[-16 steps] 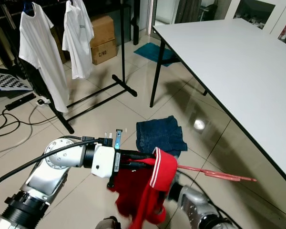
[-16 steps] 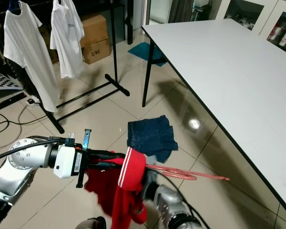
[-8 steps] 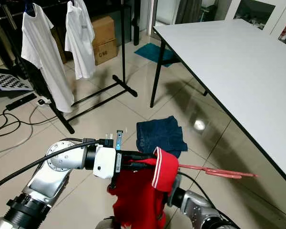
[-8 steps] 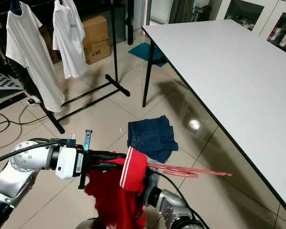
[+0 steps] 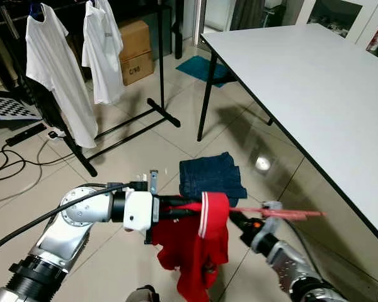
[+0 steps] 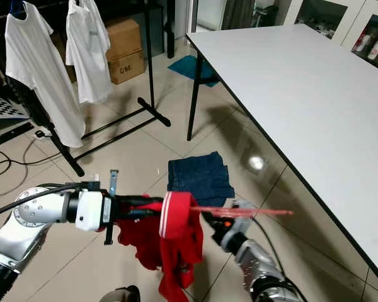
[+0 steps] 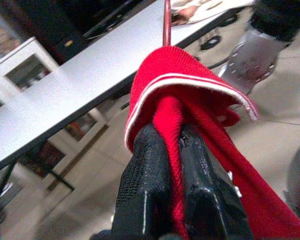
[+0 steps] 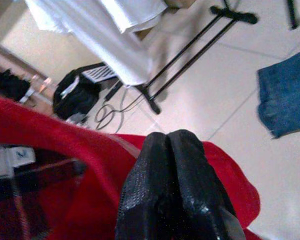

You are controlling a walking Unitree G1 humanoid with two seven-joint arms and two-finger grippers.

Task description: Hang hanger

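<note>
Clamping red garment point(image 5: 201, 242), left gripper point(image 7: 172, 150), right gripper point(image 8: 172, 150) fingers pressed together, red hanger point(image 5: 283, 214) protruding

Clothes rack point(image 5: 159, 63) far left; table point(image 5: 315, 82) right; jeans point(image 5: 211, 176) on floor point(image 5: 132, 157) between

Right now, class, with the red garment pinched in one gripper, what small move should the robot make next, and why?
Probably draw the right gripper away from the red garment, to the right. The left gripper is shut on the collar, but much of the hanger pokes out towards the table.
</note>
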